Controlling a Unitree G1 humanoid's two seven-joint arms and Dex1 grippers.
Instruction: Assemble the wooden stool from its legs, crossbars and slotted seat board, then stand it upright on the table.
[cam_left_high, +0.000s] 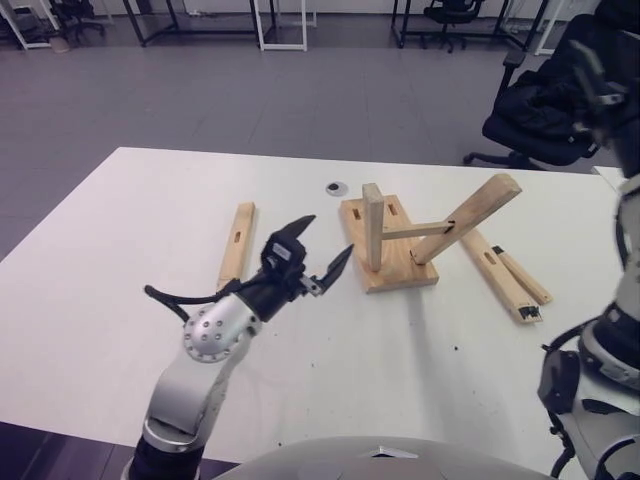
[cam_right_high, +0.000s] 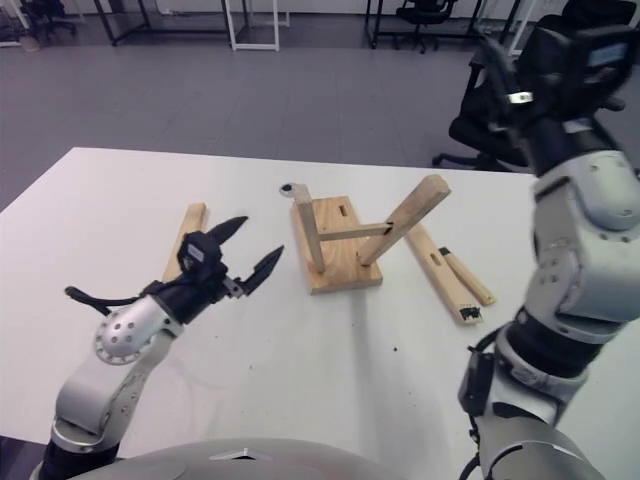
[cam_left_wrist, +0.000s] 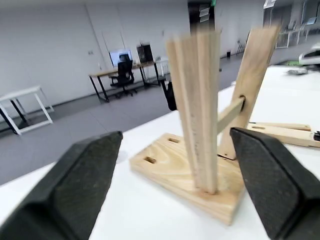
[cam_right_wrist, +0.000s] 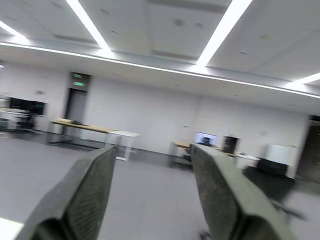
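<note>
The left fingers hover well above the bench, spread wide and empty. They point at the upright leg from just beside it, and the wrist view frames that leg between them.

The seat lies flat mid-bench, underside up. Two legs stand in its slots: the upright one and a tilted leg that leans away to the right. A crossbar joins the two.

A spare leg lies flat to the left of the seat. A second leg and a shorter bar lie together to its right.

The right fingers are held high off the bench, parted and empty, facing the room.

I judge the work about half done. The tilted leg wants straightening, two legs and a bar remain to fit, and the stool must then be turned onto its feet.
</note>
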